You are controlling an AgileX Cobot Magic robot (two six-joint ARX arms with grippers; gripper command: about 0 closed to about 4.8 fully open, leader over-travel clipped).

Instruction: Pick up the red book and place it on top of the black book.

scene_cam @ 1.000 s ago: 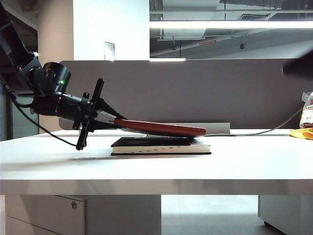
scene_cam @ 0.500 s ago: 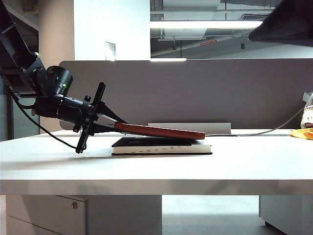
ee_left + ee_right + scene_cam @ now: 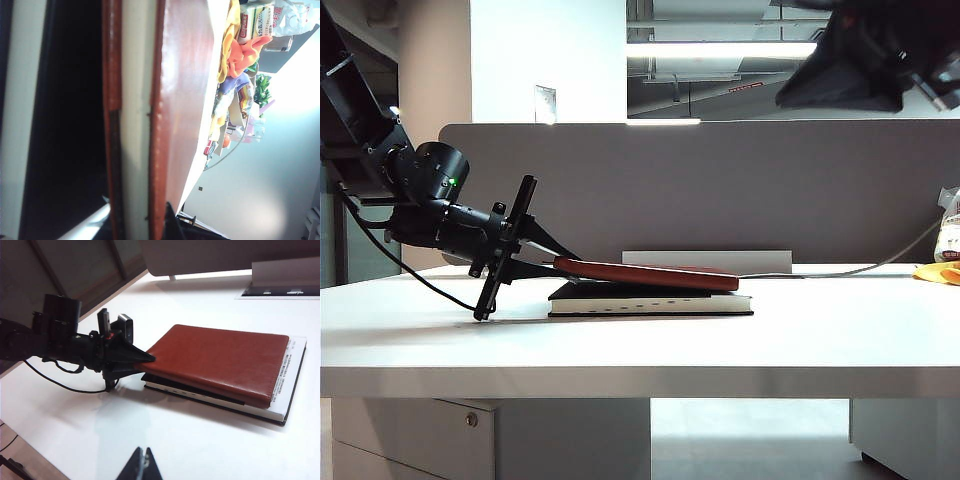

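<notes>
While the left gripper [image 3: 560, 262] squeezed the near edge of the red book [image 3: 650, 273], its fingertips were partly hidden by the cover in the exterior view. That book lay almost flat on the black book [image 3: 650, 300], with the held end a little higher. Both books sat on the white table [image 3: 820, 340].

Up in a top corner of the exterior view, the right arm was only a dark, blurry shape, cut off by the frame. In the right wrist view, the right gripper [image 3: 142, 467] showed only as two dark tips close together at the edge. It was clenched. It hung high over the table, well apart from the books.

Very close up, the left wrist view showed the red book's cover [image 3: 182, 100] and pale page edge, with a pile of bright toys and bags [image 3: 240, 60] far behind.

The right wrist view showed the black book's white page edge [image 3: 292, 375] sticking out past the red book [image 3: 220, 357]. A grey wall stood behind the table [image 3: 740, 190].
</notes>
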